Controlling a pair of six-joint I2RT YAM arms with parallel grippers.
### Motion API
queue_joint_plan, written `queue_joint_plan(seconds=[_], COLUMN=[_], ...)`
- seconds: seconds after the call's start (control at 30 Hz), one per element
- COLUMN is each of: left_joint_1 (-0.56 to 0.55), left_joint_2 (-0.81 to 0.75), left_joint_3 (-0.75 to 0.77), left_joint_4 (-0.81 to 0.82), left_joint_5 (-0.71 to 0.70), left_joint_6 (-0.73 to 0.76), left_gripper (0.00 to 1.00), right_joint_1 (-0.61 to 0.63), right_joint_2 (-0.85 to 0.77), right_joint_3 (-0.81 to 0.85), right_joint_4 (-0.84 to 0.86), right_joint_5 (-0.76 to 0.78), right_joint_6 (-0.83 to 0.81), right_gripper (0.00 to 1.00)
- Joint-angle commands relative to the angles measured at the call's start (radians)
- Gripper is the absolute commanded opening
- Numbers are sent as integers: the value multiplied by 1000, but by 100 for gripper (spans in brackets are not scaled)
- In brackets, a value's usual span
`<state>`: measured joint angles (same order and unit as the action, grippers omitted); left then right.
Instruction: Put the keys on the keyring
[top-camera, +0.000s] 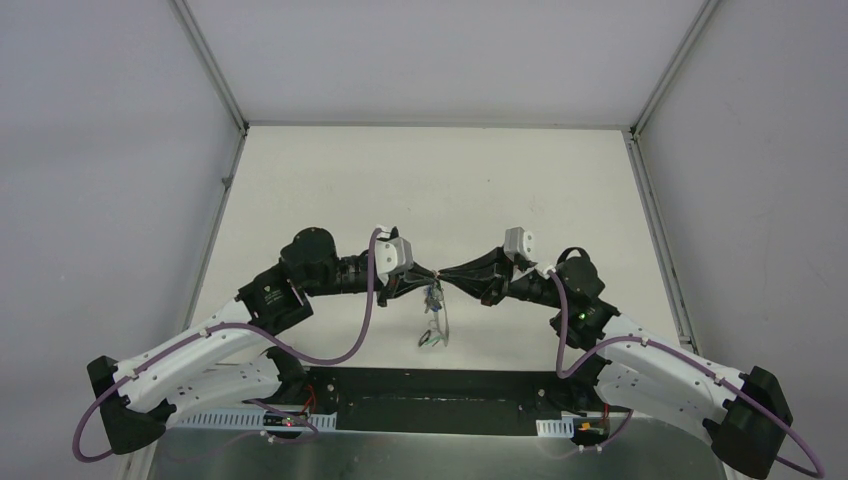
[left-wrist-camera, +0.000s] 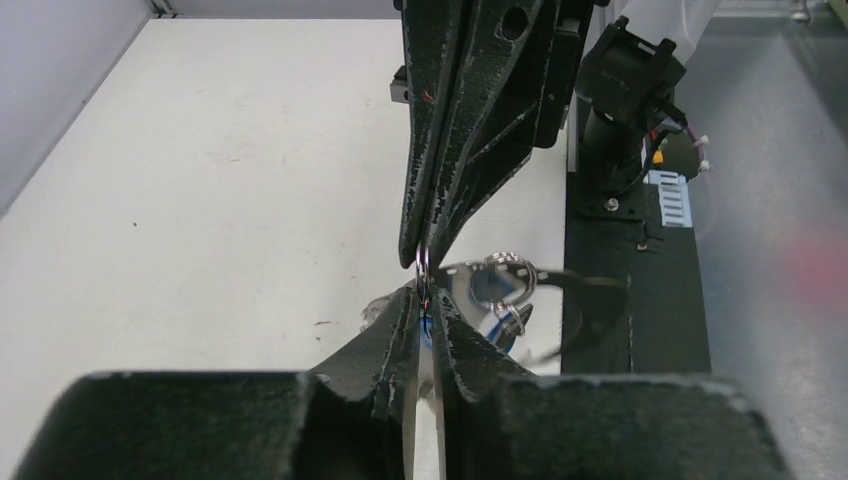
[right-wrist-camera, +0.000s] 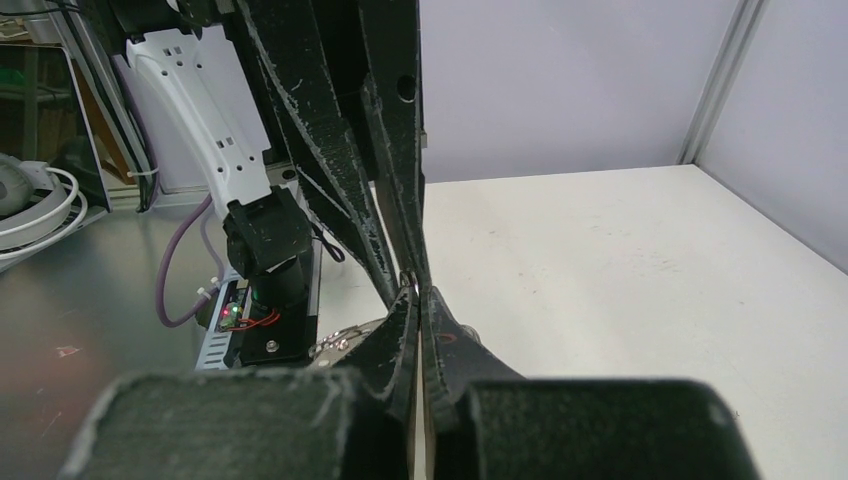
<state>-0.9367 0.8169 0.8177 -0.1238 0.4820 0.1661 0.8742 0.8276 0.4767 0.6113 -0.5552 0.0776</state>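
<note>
Above the middle of the white table, my left gripper (top-camera: 430, 275) and right gripper (top-camera: 447, 273) meet tip to tip. In the left wrist view the left gripper (left-wrist-camera: 424, 290) is shut on a small silver ring (left-wrist-camera: 423, 268), which stands edge-on at its tips. The right gripper (left-wrist-camera: 425, 258) comes down from above, shut on the same ring, with a dark loop hanging below. Keys and a small split ring (left-wrist-camera: 505, 275) dangle from it. From above, the keys (top-camera: 433, 298) and the loop (top-camera: 443, 322) hang below the tips.
The black base plate (top-camera: 440, 395) lies at the near edge between the arm bases. Grey enclosure walls with metal posts (top-camera: 640, 110) surround the white table (top-camera: 430, 190). The right arm's base (left-wrist-camera: 625, 90) and the left arm's base (right-wrist-camera: 265, 240) stand at the near edge, away from the grippers.
</note>
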Motion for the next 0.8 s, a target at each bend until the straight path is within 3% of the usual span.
queue_joint_plan(seconds=[0.0, 0.17, 0.33, 0.53, 0.57, 0.77], left_joint_1=[-7, -8, -8, -8, -8, -8], left_joint_2=[0, 14, 24, 20, 19, 54], left_joint_3=[6, 4, 4, 46, 60, 191], left_joint_4=[76, 87, 83, -7, -33, -262], left_joint_5=[-39, -32, -13, -50, -59, -89], left_joint_6=[-31, -32, -17, 7, 15, 75], left_gripper=[16, 19, 1, 0, 0, 0], right_joint_1=[5, 5, 6, 5, 4, 5], right_joint_2=[-9, -5, -11, -19, -22, -41], right_joint_3=[6, 5, 4, -8, -11, 0], right_joint_4=[90, 99, 99, 96, 93, 52], right_joint_5=[3, 2, 6, 39, 49, 63], right_joint_6=[26, 31, 31, 34, 35, 25], right_gripper=[0, 0, 0, 0, 3, 54])
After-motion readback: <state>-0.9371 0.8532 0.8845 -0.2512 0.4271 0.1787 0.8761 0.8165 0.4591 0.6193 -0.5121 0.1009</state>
